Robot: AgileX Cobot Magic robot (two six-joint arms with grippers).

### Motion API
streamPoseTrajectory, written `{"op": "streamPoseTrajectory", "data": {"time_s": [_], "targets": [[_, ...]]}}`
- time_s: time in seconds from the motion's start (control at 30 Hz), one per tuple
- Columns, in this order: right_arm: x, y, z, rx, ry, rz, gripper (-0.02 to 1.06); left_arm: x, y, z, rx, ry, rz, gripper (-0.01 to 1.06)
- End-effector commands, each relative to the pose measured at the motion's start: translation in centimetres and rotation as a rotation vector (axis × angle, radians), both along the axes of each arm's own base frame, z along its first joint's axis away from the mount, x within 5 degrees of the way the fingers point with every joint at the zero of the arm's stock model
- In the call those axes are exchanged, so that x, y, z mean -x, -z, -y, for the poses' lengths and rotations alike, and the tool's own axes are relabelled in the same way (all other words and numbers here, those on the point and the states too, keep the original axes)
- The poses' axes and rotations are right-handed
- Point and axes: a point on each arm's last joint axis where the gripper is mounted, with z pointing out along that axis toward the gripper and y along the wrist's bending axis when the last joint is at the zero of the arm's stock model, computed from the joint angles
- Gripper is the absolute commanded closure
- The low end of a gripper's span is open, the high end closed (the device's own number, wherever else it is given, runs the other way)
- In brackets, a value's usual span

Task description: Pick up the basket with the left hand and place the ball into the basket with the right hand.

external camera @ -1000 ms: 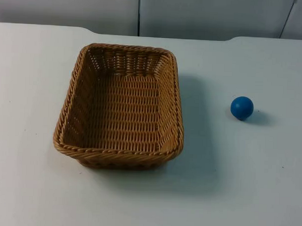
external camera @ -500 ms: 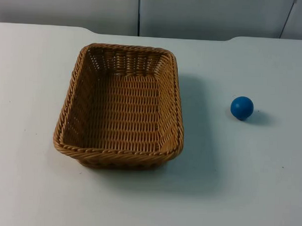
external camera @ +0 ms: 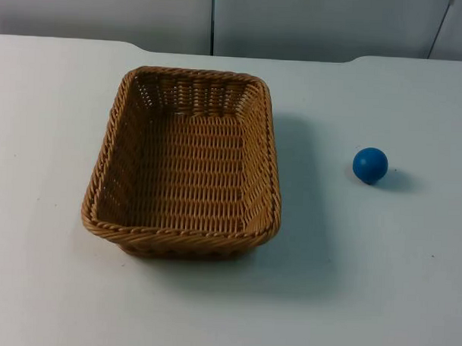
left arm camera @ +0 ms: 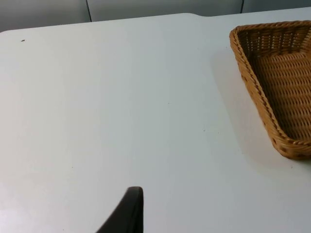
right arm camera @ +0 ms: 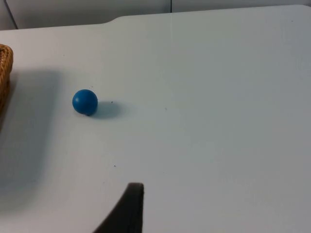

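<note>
While one black fingertip of the left gripper hangs over bare white counter, its other finger is out of sight, so I cannot tell how that gripper stands. It holds nothing that can be seen, and the basket lies well apart from it, resting on the counter with its woven rim and one corner turned toward the wrist camera.

The right gripper likewise shows a single dark fingertip above the counter (again, I cannot tell whether it is spread or pressed together). The ball sits some way beyond that fingertip, touching the counter and casting a small shadow beside it, with a sliver of the basket's rim past it.

From the top view, the basket is a tan wicker rectangle, upright and with nothing inside, lying toward the counter's far edge and somewhat nearer its left edge. The ball is blue, round and small, resting on the counter toward its right edge, well apart from the basket. Beyond the counter's far edge stands the grey partition wall.
</note>
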Motion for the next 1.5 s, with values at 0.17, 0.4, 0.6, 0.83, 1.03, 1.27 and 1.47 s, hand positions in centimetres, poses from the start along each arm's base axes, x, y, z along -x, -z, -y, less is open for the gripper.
{"op": "streamPoseTrajectory", "data": {"time_s": [0.17,0.4,0.6,0.83,1.03,1.27,1.47], "targets": [[-0.1,0.2,0.0,0.004,0.011,0.001,0.0,0.0,0.0,0.0,0.006,0.001,0.006,0.0],[-0.1,0.2,0.0,0.004,0.011,0.001,0.0,0.0,0.0,0.0,0.006,0.001,0.006,0.0],[-0.1,0.2,0.0,0.004,0.011,0.001,0.0,0.0,0.0,0.0,0.027,-0.012,0.005,0.0],[-0.1,0.2,0.0,0.003,0.011,0.001,0.0,-0.4,-1.5,-0.2,0.002,-0.027,0.013,0.0],[-0.1,0.2,0.0,0.003,0.011,0.001,0.0,-2.5,-4.9,-0.2,0.005,-0.027,-0.013,0.0],[-0.5,0.2,0.1,0.003,0.011,-0.027,0.0,-8.0,-9.2,0.1,0.078,-0.031,-0.042,0.0],[-0.5,0.2,0.1,0.003,0.011,-0.027,0.0,-14.9,-11.3,0.9,0.086,0.022,-0.089,0.0]]}}
